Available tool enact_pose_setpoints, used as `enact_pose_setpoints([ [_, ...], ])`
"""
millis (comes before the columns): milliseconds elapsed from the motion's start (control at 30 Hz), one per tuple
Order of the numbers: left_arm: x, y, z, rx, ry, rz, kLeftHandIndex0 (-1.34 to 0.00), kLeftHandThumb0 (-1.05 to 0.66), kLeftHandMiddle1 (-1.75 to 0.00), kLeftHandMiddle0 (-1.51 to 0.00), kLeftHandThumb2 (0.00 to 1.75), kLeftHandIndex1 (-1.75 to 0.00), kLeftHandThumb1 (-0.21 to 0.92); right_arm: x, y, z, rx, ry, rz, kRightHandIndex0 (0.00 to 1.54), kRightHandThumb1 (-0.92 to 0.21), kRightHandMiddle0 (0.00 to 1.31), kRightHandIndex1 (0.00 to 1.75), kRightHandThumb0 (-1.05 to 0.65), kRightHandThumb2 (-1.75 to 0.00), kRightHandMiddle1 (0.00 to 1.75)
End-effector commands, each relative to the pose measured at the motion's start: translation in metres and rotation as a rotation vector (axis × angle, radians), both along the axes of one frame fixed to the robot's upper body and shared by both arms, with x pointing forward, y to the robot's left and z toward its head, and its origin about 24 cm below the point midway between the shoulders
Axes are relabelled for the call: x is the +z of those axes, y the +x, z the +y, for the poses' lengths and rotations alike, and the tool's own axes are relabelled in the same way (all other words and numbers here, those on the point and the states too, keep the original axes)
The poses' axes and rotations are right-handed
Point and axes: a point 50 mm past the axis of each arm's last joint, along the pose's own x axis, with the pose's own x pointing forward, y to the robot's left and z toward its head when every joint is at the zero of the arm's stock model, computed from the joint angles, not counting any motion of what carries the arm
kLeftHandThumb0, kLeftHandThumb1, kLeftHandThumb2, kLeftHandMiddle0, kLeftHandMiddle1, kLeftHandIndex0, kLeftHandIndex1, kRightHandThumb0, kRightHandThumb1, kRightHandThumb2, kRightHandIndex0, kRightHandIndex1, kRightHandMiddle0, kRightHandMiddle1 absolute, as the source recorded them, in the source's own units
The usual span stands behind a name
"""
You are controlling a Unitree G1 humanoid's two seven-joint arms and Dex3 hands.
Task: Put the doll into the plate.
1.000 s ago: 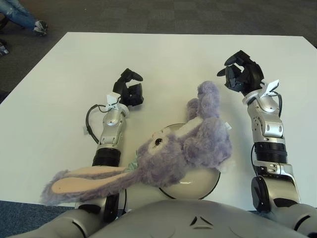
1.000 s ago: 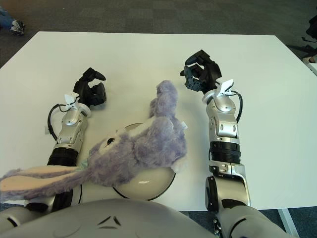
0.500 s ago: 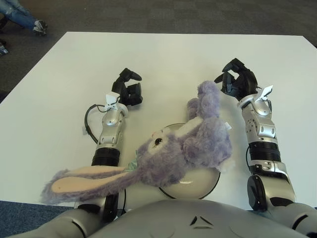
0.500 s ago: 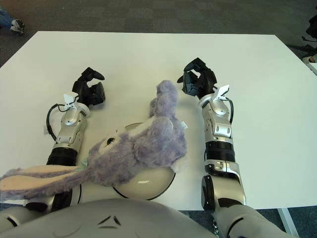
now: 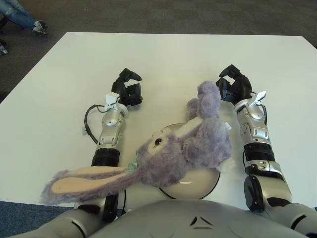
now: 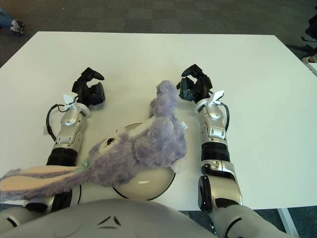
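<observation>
Doll (image 5: 188,148): lying across the plate (image 5: 210,181).
Right hand (image 5: 232,88): curling near the doll's paw, holding nothing.
Left hand (image 5: 128,89): curled and still, far left.

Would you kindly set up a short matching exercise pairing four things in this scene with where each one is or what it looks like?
Things:
1. doll
2. plate
3. left hand
4. right hand

Descriptions:
A. white and round, mostly covered
B. purple and furry, lying across the plate
C. beside the doll's raised paw, holding nothing
D. out on the table, well apart from the doll

Pairs: 1-B, 2-A, 3-D, 4-C
</observation>
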Motion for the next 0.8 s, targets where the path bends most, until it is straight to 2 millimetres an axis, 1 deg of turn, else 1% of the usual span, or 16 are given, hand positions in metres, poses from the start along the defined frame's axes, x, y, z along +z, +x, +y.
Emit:
enact_pose_setpoints([
  [0, -0.001, -0.002, 0.002, -0.004, 0.003, -0.006, -0.5, -0.43, -1.75, -1.2, 1.13, -1.75, 0.46, 0.0, 0.002, -0.001, -0.01, 0.036, -0.005, 0.75, -0.12, 0.54, 1.71, -0.01, -1.54, 1.75],
  [100, -0.001, -0.003, 0.002, -0.003, 0.003, -0.008, -0.5, -0.43, -1.75, -1.2, 1.13, -1.75, 0.46, -0.002, 0.001, 0.0, -0.012, 0.048, 0.01, 0.82, -0.02, 0.64, 1.73, -0.01, -1.64, 1.71],
  [233, -0.002, -0.003, 0.002, -0.002, 0.004, -0.01, -0.5, -0.43, -1.75, -1.21, 1.14, -1.75, 0.46, -0.004, 0.001, 0.0, -0.017, 0.068, 0.025, 0.89, 0.08, 0.75, 1.74, -0.01, -1.72, 1.61],
  [433, -0.002, -0.004, 0.001, 0.0, 0.005, -0.011, -0.5, -0.43, -1.75, -1.21, 1.14, -1.75, 0.46, -0.005, 0.001, 0.0, -0.02, 0.084, 0.034, 0.93, 0.13, 0.85, 1.75, -0.01, -1.74, 1.51],
  [467, -0.002, -0.004, 0.001, 0.001, 0.005, -0.012, -0.5, -0.43, -1.75, -1.21, 1.14, -1.75, 0.46, -0.006, 0.0, 0.0, -0.019, 0.087, 0.036, 0.93, 0.13, 0.85, 1.75, -0.01, -1.74, 1.51],
  [500, -0.002, -0.004, 0.001, 0.001, 0.006, -0.012, -0.5, -0.43, -1.75, -1.2, 1.14, -1.75, 0.46, -0.007, 0.0, 0.0, -0.019, 0.089, 0.037, 0.91, 0.11, 0.8, 1.75, -0.01, -1.74, 1.58],
  [567, -0.002, -0.004, 0.001, 0.005, 0.004, -0.016, -0.5, -0.43, -1.75, -1.2, 1.14, -1.75, 0.46, -0.008, -0.001, 0.0, -0.019, 0.096, 0.04, 0.89, 0.09, 0.74, 1.75, -0.01, -1.75, 1.67],
  [767, -0.002, -0.005, 0.0, 0.024, -0.008, -0.03, -0.5, -0.44, -1.75, -1.2, 1.15, -1.75, 0.45, -0.012, -0.005, 0.003, -0.027, 0.119, 0.04, 0.9, 0.08, 0.7, 1.71, -0.01, -1.75, 1.74],
])
